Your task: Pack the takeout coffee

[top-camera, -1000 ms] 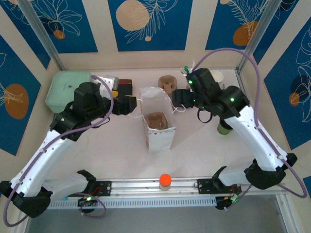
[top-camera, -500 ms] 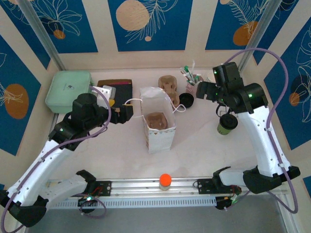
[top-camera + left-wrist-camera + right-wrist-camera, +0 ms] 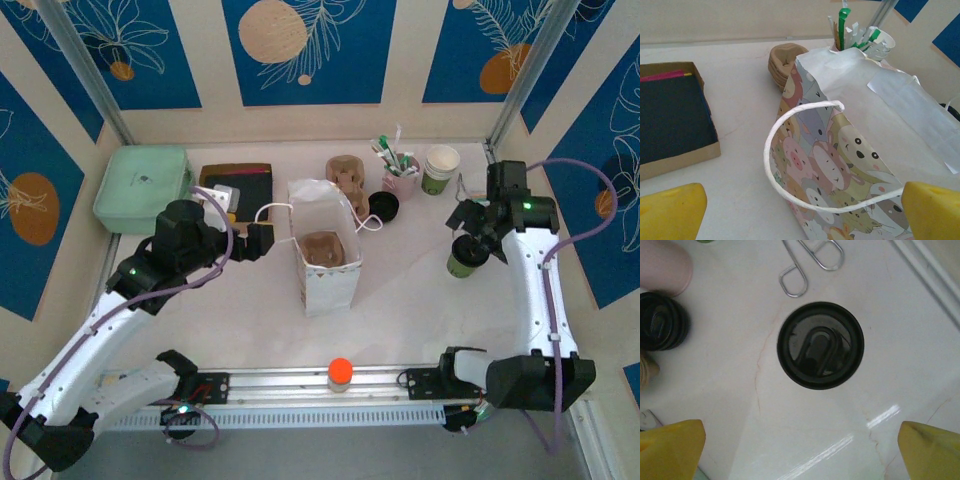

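Starting at the far left of the table (image 3: 400, 310), a pale green box (image 3: 140, 185) sits by the wall, with a shallow card tray (image 3: 240, 183) holding something dark just beside it. The left gripper (image 3: 262, 238) hangs near that tray, pointed at the bag (image 3: 325, 262). Its wrist view shows both yellow fingers (image 3: 672, 210) spread wide at the lower corners, with nothing clamped between them. The bag's white cord handle (image 3: 790, 150) loops up in the gap, and I cannot tell if it touches either finger.

The bag stands upright and open in the middle of the table. It is printed with cartoon animals, and a brown pulp carrier (image 3: 322, 247) sits down inside it. Behind the bag lies a stack of more carriers (image 3: 345, 175). Right of those are a stack of black lids (image 3: 383, 207), a pink cup (image 3: 400, 183) full of stirrers, and lidless cups (image 3: 440, 168) nested together by the back wall.

Further right, the coffee (image 3: 462, 262) stands upright on the table with its lid on, well apart from the bag. The right gripper (image 3: 470, 222) hovers above it, pointing down. From its wrist camera the round lid (image 3: 820, 345) lies ahead of the widely parted fingers, which hold nothing. Wire clips (image 3: 805, 265) lie beyond the cup.
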`<action>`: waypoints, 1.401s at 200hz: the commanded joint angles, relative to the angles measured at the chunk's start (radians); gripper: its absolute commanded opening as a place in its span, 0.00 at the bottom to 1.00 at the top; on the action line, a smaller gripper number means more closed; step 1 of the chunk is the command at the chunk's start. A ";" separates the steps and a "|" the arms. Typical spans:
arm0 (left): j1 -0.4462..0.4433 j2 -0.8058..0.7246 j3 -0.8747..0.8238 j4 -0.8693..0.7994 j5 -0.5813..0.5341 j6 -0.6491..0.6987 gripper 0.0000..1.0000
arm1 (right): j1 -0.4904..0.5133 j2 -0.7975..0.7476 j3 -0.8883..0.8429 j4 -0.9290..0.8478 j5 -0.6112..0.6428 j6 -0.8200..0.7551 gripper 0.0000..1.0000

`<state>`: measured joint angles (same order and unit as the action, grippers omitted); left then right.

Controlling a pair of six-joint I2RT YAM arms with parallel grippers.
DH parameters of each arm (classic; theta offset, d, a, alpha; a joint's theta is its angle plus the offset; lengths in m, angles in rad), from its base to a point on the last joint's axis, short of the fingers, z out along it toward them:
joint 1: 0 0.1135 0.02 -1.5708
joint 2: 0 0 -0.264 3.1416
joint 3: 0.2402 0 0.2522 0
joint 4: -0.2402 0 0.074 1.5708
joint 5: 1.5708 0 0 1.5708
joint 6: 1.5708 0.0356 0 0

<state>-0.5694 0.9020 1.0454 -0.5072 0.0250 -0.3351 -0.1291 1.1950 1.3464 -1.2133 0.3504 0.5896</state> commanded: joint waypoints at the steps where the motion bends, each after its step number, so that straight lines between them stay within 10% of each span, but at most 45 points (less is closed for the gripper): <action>1: 0.010 -0.019 -0.021 0.035 -0.004 -0.008 1.00 | -0.078 0.009 -0.010 0.006 -0.138 0.131 0.99; 91: 0.009 -0.045 -0.066 0.061 0.001 -0.027 1.00 | -0.116 0.171 0.091 -0.109 -0.116 0.363 0.99; 280: 0.009 -0.061 -0.097 0.068 0.001 -0.038 1.00 | -0.163 0.360 0.002 0.021 -0.159 0.328 0.99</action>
<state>-0.5694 0.8497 0.9558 -0.4557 0.0254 -0.3618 -0.2947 1.5368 1.3609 -1.1931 0.1974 0.9279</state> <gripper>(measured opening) 0.996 0.990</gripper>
